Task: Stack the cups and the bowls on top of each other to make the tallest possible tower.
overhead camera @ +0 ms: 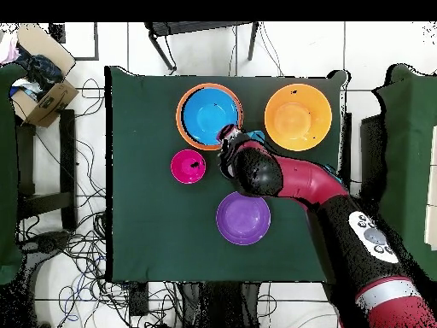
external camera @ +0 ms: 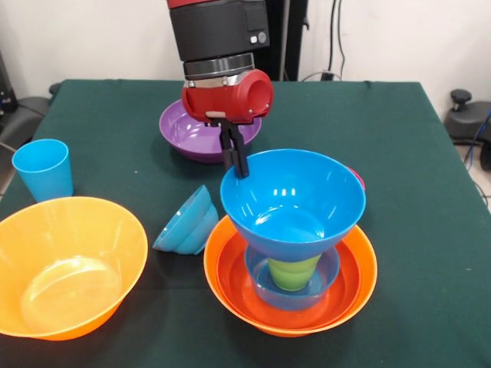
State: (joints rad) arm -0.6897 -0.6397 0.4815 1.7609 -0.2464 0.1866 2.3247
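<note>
The tower stands front right: two nested orange bowls (external camera: 353, 295), a small blue bowl (external camera: 326, 285) in them, the lime green cup (external camera: 293, 273) upright in that, and a big blue bowl (external camera: 295, 203) resting on the cup. From overhead the tower (overhead camera: 209, 115) shows as blue inside an orange rim. My gripper (external camera: 236, 159) (overhead camera: 229, 137) is at the big blue bowl's far left rim, with the fingers close together on it. The light blue cup (external camera: 44, 169) stands upright at the left. A third blue bowl (external camera: 186, 222) lies on its side, left of the tower.
A big orange bowl (external camera: 69, 264) (overhead camera: 297, 117) sits front left. A purple bowl (external camera: 192, 134) (overhead camera: 243, 217) is at the back under the arm. A small pink-red bowl (external camera: 358, 178) (overhead camera: 188, 166) peeks out behind the tower.
</note>
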